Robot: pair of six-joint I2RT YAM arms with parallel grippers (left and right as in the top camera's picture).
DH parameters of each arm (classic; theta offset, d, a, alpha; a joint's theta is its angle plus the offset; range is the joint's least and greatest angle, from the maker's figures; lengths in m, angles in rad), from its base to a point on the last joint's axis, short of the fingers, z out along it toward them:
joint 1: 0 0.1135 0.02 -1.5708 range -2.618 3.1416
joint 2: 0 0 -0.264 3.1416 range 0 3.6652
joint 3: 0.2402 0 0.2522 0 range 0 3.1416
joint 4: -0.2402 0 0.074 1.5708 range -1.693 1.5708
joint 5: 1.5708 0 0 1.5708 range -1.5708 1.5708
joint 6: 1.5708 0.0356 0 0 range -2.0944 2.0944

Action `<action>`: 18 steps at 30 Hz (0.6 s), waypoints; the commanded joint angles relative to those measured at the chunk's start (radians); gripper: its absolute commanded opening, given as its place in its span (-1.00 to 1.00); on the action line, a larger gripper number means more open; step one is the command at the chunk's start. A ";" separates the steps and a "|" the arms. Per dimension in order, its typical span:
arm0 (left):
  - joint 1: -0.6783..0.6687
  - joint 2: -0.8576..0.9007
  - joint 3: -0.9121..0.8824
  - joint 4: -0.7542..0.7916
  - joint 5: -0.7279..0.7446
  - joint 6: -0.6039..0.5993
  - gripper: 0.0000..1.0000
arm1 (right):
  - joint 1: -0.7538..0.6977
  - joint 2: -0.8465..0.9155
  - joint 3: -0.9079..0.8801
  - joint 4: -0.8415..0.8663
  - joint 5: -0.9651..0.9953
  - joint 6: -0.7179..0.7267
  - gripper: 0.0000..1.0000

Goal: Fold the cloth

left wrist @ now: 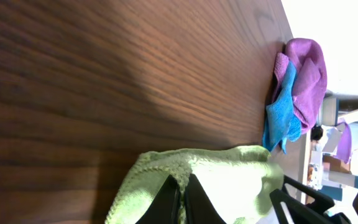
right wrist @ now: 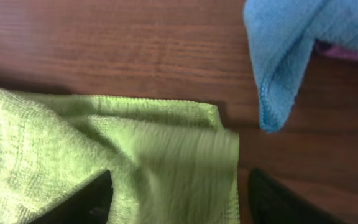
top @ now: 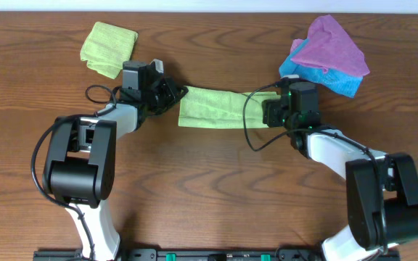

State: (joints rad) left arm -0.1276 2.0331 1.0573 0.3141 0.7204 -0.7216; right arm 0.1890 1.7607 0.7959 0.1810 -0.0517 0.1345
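Observation:
The lime-green cloth [top: 216, 109] lies as a long folded strip on the table between the two arms. My left gripper [top: 178, 93] is shut at the cloth's left edge; in the left wrist view the fingers [left wrist: 181, 198] are closed and empty by the cloth [left wrist: 229, 177]. My right gripper [top: 273, 109] is at the cloth's right end. In the right wrist view its fingers [right wrist: 179, 196] are spread wide over the cloth [right wrist: 104, 155], one finger on the cloth and one on bare wood. No white tag shows.
A small thick lime-green pad [top: 109, 46] lies at the back left. A purple cloth [top: 332, 45] sits on a blue cloth [top: 339, 81] at the back right, close to my right gripper. The blue cloth's corner [right wrist: 278, 81] hangs near the right fingers.

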 commanded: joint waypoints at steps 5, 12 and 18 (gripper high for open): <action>0.061 -0.067 0.026 -0.010 0.017 0.072 0.12 | -0.011 -0.119 0.003 -0.043 -0.008 0.045 0.99; 0.063 -0.153 0.028 -0.060 0.042 0.082 -0.21 | -0.022 -0.287 0.003 -0.218 -0.014 0.196 0.98; -0.021 -0.141 0.041 -0.157 0.008 0.105 -0.88 | -0.090 -0.314 0.002 -0.434 -0.172 0.406 0.98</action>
State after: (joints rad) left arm -0.1097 1.8832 1.0874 0.1833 0.7513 -0.6460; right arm 0.1215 1.4456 0.7971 -0.2398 -0.1558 0.4305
